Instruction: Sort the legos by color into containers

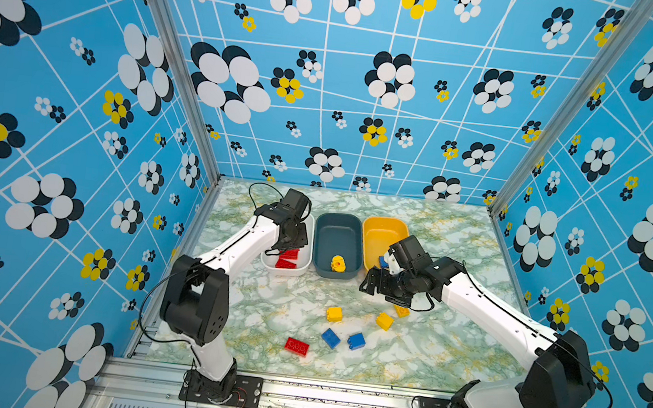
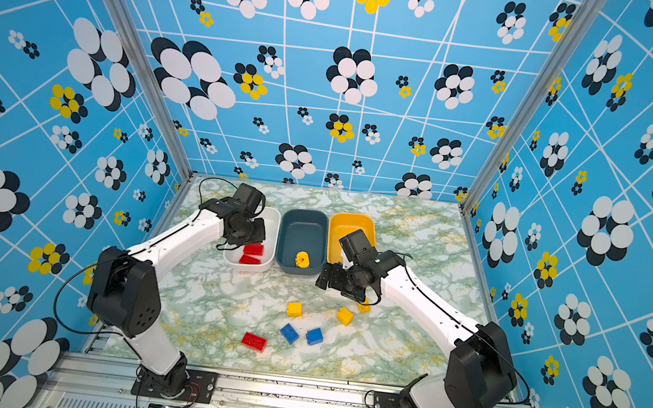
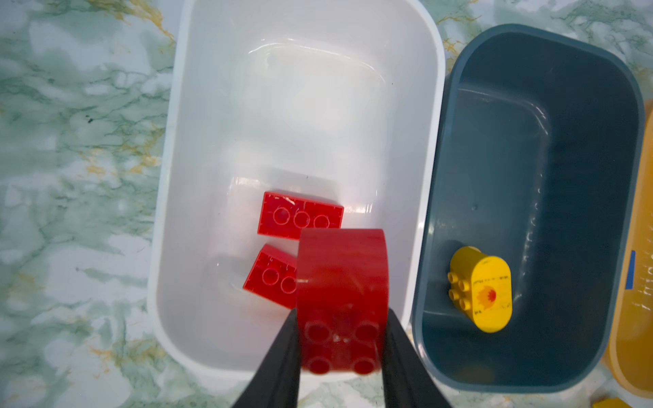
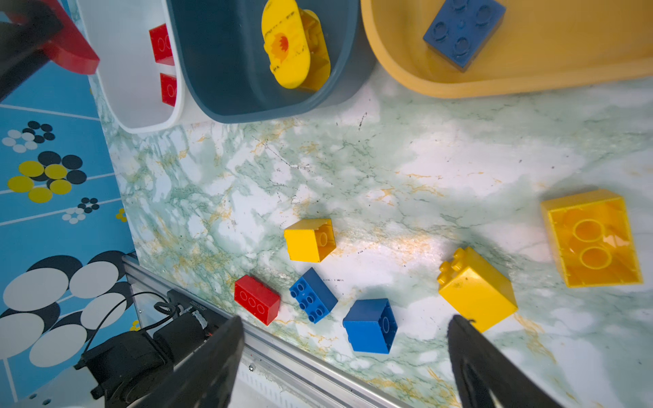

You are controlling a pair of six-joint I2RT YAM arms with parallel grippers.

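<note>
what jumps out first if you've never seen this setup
The loud blue walls printed with black, white and yellow flowers enclose the marbled green-white tabletop. Next, the left gripper is shut on a rounded red plastic brick over the white plastic tub, where two red studded bricks lie.

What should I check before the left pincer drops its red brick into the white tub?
1. Left pincer shut on the red rounded brick: ok.
2. Brick above the white tub inside: ok.
3. Brick clear of the tub's near rim: cannot tell.
4. White tub holds only red, two red bricks: ok.
5. Right pincer open, away from the white tub: ok.
6. Other tubs unmixed, teal tub with one yellow rounded brick, yellow tub with one blue brick: ok.
</note>
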